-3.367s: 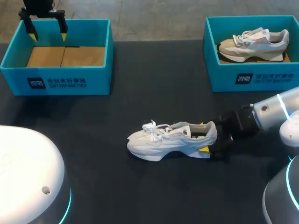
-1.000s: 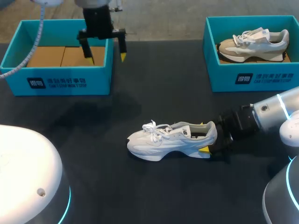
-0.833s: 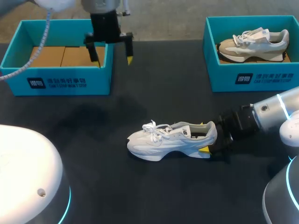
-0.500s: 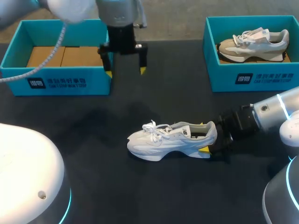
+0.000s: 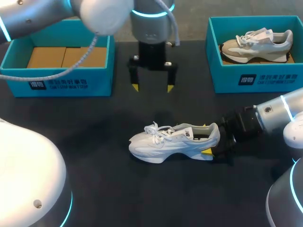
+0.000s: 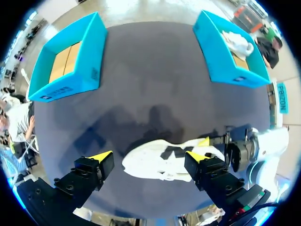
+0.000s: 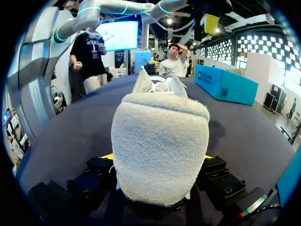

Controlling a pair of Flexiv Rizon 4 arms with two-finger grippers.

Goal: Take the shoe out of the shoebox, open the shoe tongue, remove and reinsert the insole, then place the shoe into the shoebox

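White shoe (image 5: 174, 142) lies mid-tabletop, its long axis parallel to the near edge, heel pinched in my right tool (image 5: 206, 138). My left tool (image 5: 152, 88), spread wide, hangs far-edge side of the laces.

The white fabric sneaker (image 7: 160, 141) sat heel-first, gripped from both sides by the black yellow-tipped gripper (image 7: 157, 159), on the dark table (image 7: 70, 136). An open teal shoebox (image 7: 225, 84) stood beyond.
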